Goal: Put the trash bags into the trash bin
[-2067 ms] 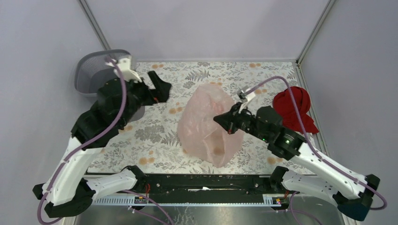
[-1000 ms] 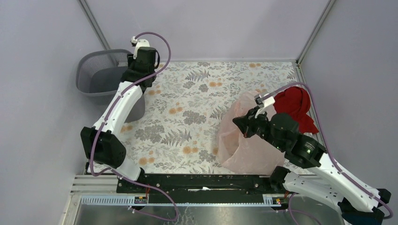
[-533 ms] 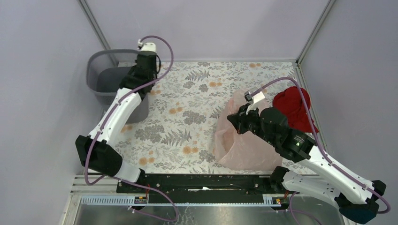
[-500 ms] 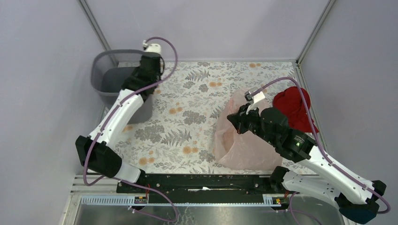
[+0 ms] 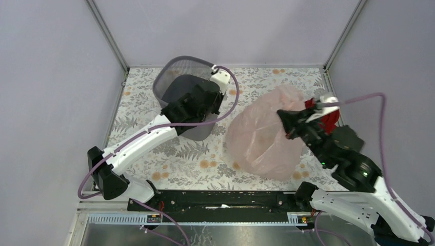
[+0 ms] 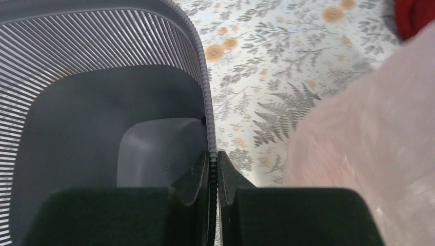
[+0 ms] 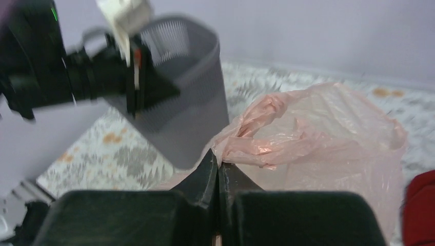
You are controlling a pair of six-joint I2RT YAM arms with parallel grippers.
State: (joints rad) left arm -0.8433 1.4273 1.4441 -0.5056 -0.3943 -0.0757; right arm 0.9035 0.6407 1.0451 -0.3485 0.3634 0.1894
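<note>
Pink translucent trash bag [image 5: 256, 136] is outside the bin, bunched and billowing over the right half of the floral tablecloth [image 5: 154, 154]. Right gripper [image 7: 218, 160] is clenched on a twisted fold at the bag's upper edge, jaws pressed together with film between them. The rest of the bag hangs away from the gripper. Can't tell whether its bottom touches the cloth.

Dark-grey wire-mesh trash bin [image 5: 168, 77] sits at the far left-centre of the table, tilted, mouth facing up and toward the overhead camera. Left gripper [image 6: 212, 163] is pinched on the bin's rim on the side nearest the bag: one finger [image 6: 197, 177] inside the wall, the other outside, with the rim sandwiched between them. Interior shows only the solid grey bottom in the left wrist view. Whether the base is on the table or lifted isn't clear.

Bin and bag are near each other, with a strip of tablecloth between them in the overhead view.

Red cloth bundle [image 5: 330, 118] lies at the right edge, mostly hidden behind the right arm and just beside the bag.
</note>
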